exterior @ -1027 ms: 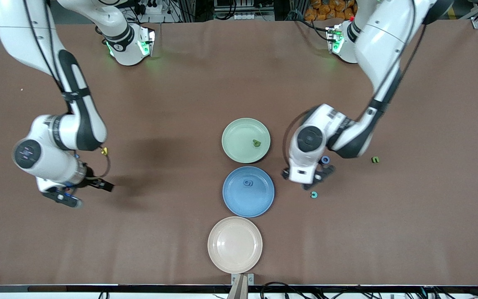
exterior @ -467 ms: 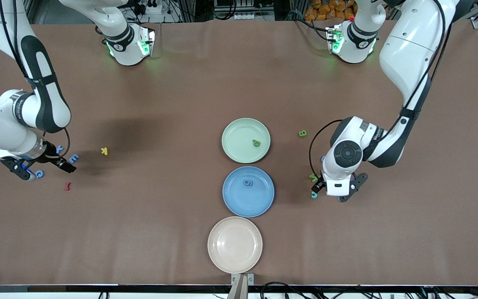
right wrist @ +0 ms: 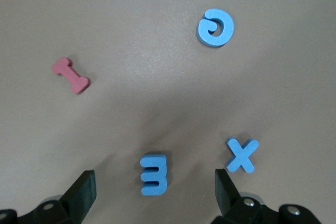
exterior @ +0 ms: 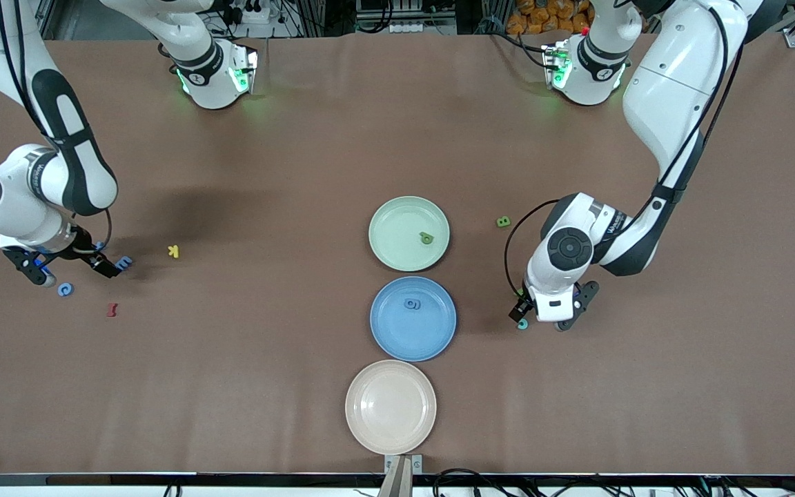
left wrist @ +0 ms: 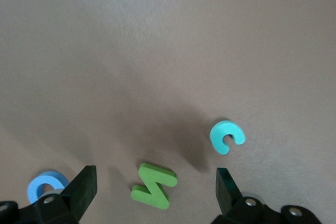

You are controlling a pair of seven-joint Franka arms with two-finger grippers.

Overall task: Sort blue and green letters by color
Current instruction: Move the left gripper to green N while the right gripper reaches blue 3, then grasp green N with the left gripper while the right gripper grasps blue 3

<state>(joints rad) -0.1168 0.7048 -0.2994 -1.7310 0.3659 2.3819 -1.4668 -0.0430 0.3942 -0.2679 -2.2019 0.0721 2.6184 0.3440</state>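
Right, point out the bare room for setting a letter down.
Free: the beige plate, and the table between it and the red I. Crowded: under the open right gripper, with the blue E, X, G; under the open left gripper, with the green Z.

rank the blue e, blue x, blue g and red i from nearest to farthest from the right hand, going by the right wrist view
Right hand:
1. blue E, between its open fingers.
2. blue X, beside one finger.
3. red I, farther out.
4. blue G, farthest; close to the red I's distance, so a narrow call.
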